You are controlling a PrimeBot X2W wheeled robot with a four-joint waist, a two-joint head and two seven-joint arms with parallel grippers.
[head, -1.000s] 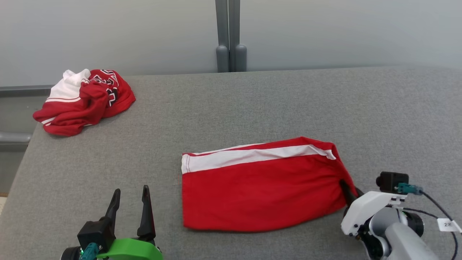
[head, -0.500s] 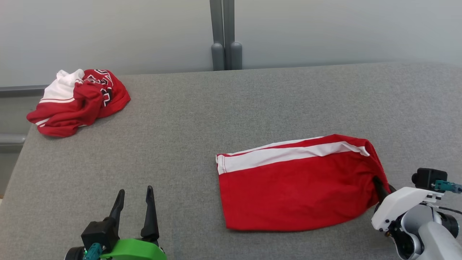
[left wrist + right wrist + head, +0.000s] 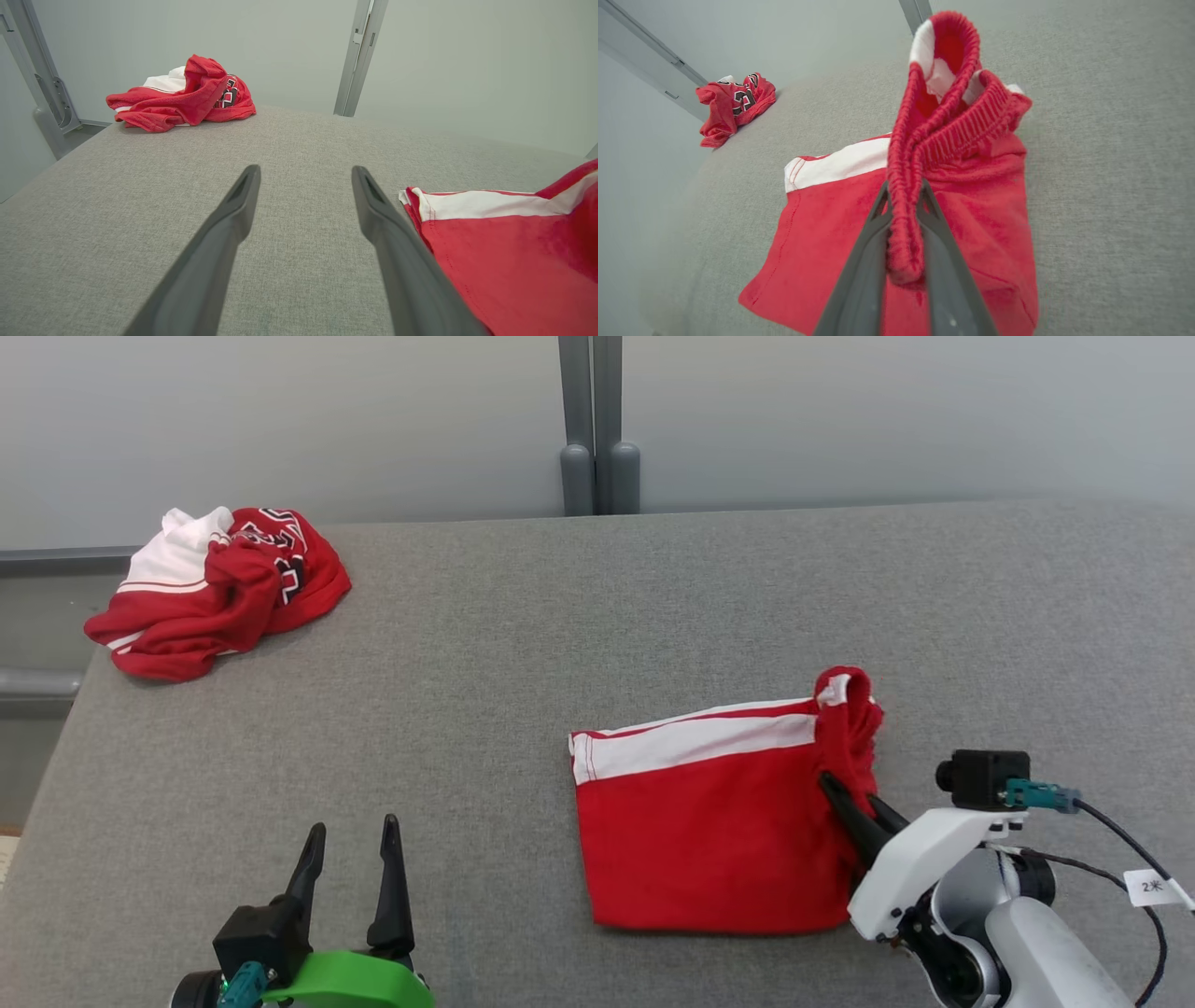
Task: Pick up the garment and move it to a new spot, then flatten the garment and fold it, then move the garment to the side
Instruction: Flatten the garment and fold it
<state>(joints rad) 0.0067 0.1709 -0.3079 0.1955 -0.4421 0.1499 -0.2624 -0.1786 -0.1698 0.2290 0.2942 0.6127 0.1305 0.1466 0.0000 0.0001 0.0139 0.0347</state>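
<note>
While the right gripper [image 3: 848,791] pinches the waistband [image 3: 903,219] of the garment [image 3: 709,831] at lower right, that edge stands bunched, probably lifted for folding. Left gripper [image 3: 354,825] rests lower left, fingers apart.

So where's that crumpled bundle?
In the head view, the crumpled bundle lies at the far left corner of the table, apart from the folded shorts.
</note>
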